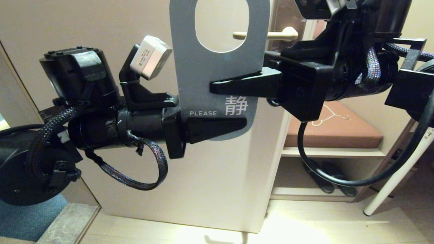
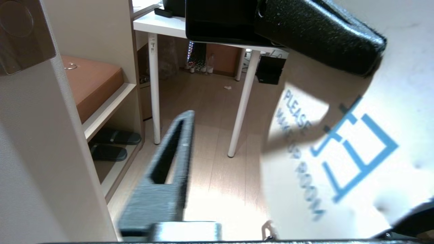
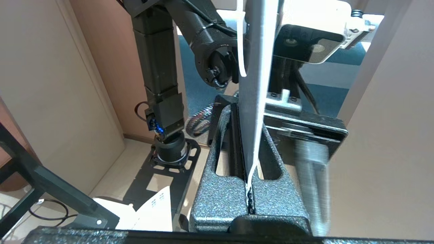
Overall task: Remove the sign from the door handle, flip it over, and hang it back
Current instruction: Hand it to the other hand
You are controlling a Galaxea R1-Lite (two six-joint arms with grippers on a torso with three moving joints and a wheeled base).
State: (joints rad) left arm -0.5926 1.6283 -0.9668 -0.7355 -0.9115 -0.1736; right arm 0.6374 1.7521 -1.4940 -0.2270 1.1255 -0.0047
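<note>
The sign [image 1: 217,64] shows its blue-grey face with "PLEASE" in the head view and hangs upright in front of the cream door [image 1: 210,176]. The beige door handle [image 1: 276,34] lies behind it, its tip seen through the oval hole. My right gripper [image 1: 213,87] is shut on the sign's right edge, which shows edge-on [image 3: 256,67] between its fingers [image 3: 223,135]. My left gripper [image 1: 242,125] is open and straddles the sign's lower end. In the left wrist view the white face [image 2: 356,152] reads "PLEASE MAKE UP ROOM", well apart from one finger [image 2: 169,152].
To the right of the door stands a shelf unit with a brown cushion [image 1: 335,132] and dark slippers [image 1: 325,179] below. A white table leg [image 1: 396,179] slants at the far right. A blue carpet patch [image 1: 23,220] lies at the lower left.
</note>
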